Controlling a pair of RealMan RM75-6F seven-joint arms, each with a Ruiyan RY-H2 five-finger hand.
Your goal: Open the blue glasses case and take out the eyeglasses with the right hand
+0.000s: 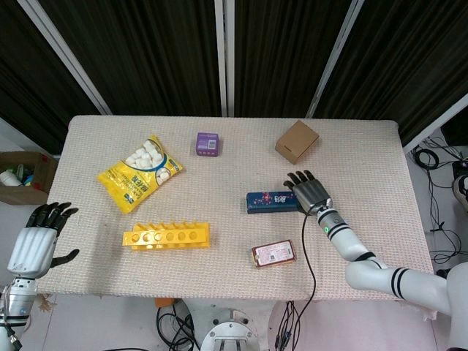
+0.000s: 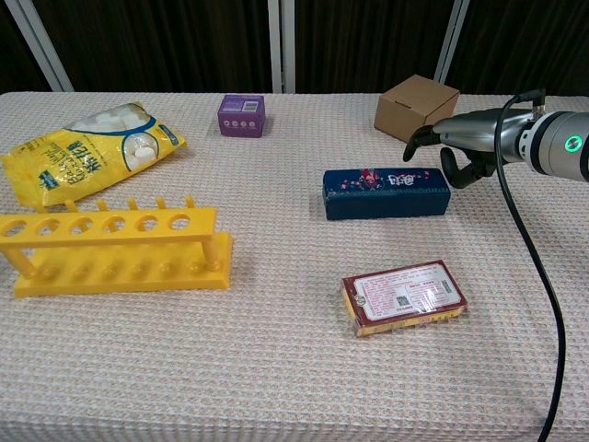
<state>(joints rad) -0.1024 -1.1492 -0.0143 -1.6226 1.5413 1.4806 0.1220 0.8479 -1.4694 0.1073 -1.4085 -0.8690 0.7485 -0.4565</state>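
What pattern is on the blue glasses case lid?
Small red and white floral print on the glasses case, clearest in chest view.

Dark blue glasses case [image 2: 386, 192] with a red and white flowery print on its lid. Bench [image 1: 365, 146] cloth is beige, woven. Bright yellow tube rack [image 2: 110, 250], yellow bag [image 1: 140, 172] of white marshmallows, purple cube box [image 2: 241, 116], plain brown carton [image 2: 416, 106], red-and-cream packet [image 2: 402, 296]. Right hand [image 1: 308, 192] dark grey; left hand [image 1: 36, 238] white with black fingers.

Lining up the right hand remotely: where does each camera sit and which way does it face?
Head view: high up, looking steeply down on the table; shows left hand, right hand and right arm.
Chest view: low at the near edge, looking across; shows only the right hand.
Both show the blue case beside the right hand.
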